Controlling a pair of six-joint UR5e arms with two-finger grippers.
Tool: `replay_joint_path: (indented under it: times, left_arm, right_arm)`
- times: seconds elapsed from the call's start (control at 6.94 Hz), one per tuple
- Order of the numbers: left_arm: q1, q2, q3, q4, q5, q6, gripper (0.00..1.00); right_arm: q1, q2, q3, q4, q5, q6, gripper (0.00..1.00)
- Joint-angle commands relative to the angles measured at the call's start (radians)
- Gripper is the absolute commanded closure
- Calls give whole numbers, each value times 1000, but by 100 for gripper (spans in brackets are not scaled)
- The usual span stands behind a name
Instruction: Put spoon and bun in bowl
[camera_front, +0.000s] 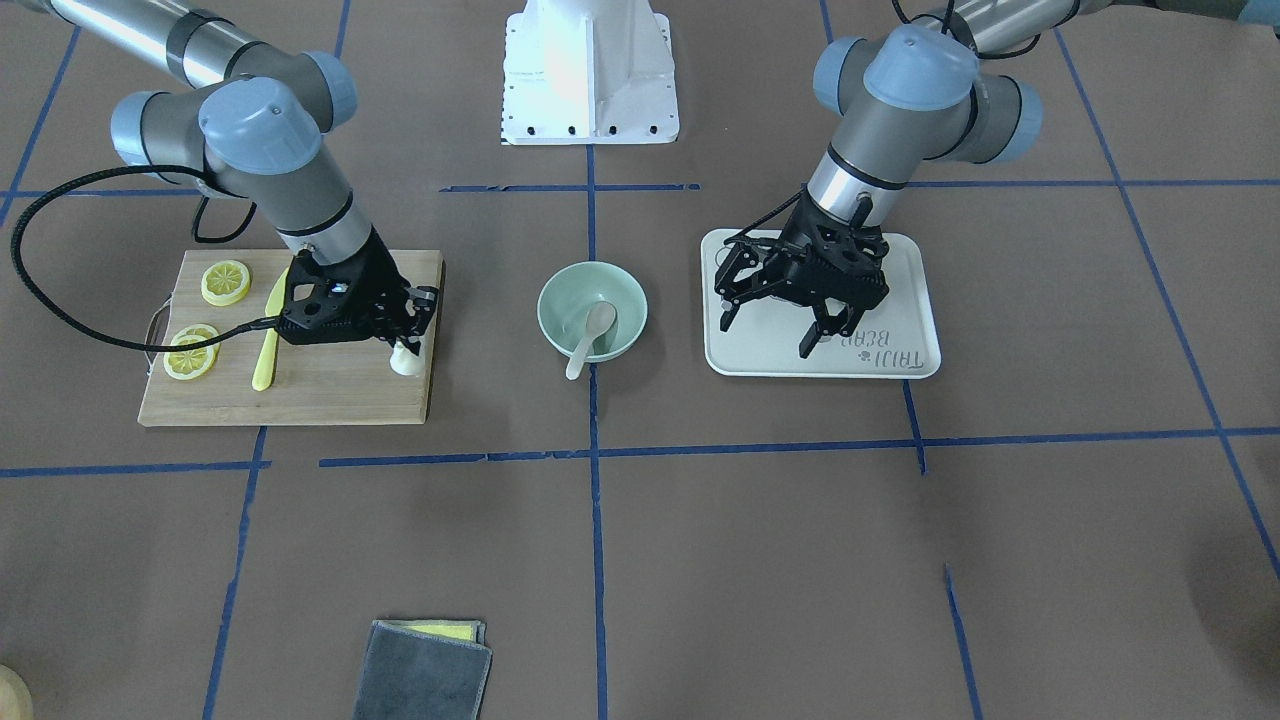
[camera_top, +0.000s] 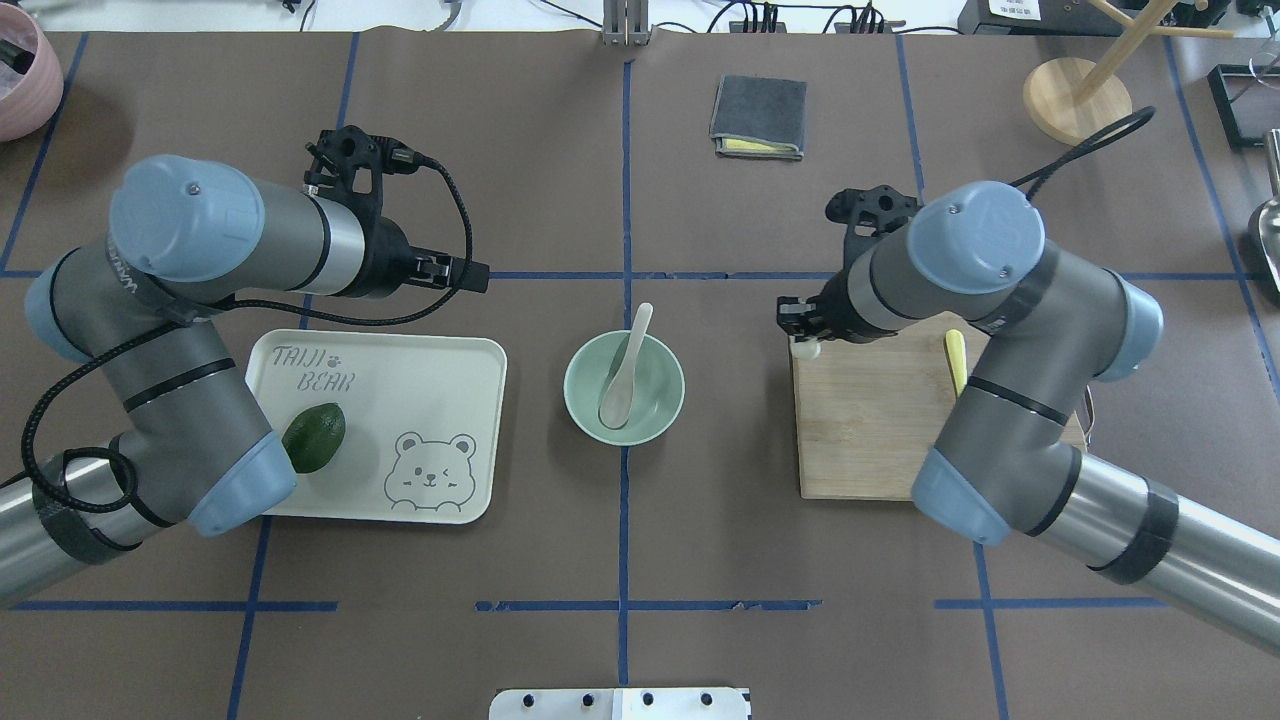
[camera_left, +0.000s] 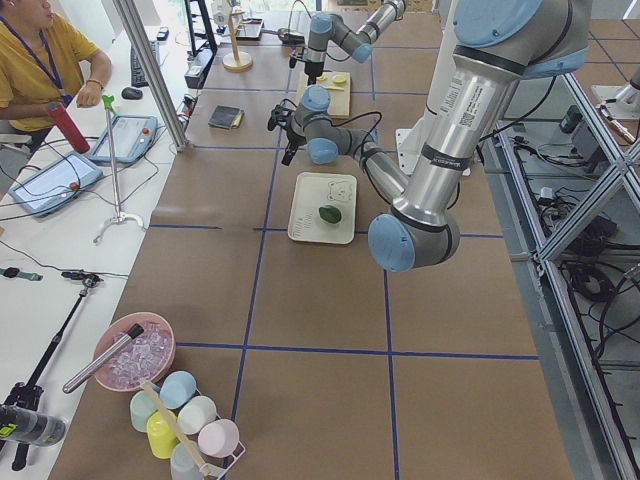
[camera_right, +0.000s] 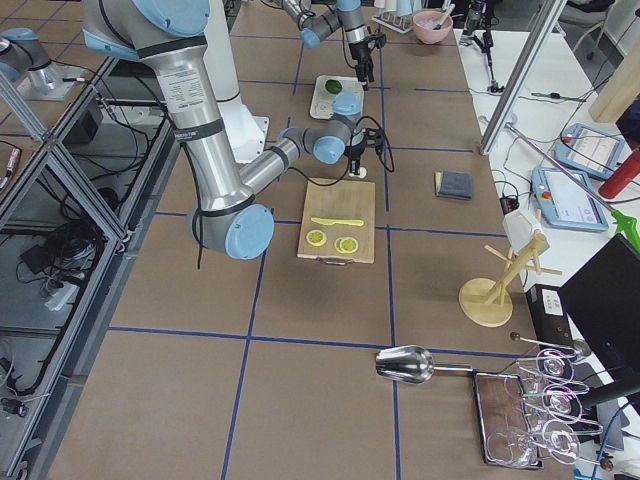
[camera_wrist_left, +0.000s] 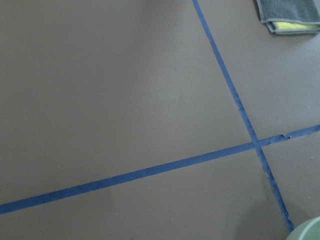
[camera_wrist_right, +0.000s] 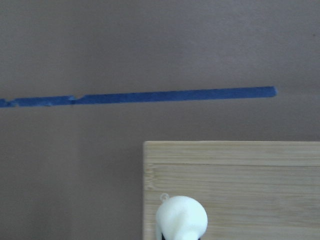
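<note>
Bun (camera_front: 407, 360) was located at 6 o'clock, held in right gripper (camera_front: 412, 325), the nearer one. Left gripper (camera_front: 765, 335) was splayed, grasping nothing.

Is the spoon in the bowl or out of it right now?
In. The spoon has its scoop resting on the floor of the bowl, and its handle leans up and out over the rim.

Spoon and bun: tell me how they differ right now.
The spoon lies in the bowl, handle over the rim; the bun is outside it, held by the right gripper over a corner of the cutting board. The spoon is long and slim; the bun is round and pointed. Both are whitish.
</note>
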Motion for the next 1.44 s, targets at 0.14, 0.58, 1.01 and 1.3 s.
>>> replay_joint_path:
  times: [0.14, 0.58, 1.01, 1.3]
  left_arm:
    - [-1, 27, -35, 1, -1, 0, 1]
    - [-1, 27, -33, 1, 3, -3, 1]
    - [-7, 41, -36, 1, 3, 4, 1]
    - [-21, 94, -56, -4, -4, 18, 1]
  right_arm:
    - [-116, 190, -26, -41, -59, 240, 69]
    - [-163, 206, -39, -35, -119, 277, 22]
    - [-166, 212, -41, -32, -125, 279, 0]
    - [-136, 189, -14, -36, -113, 268, 0]
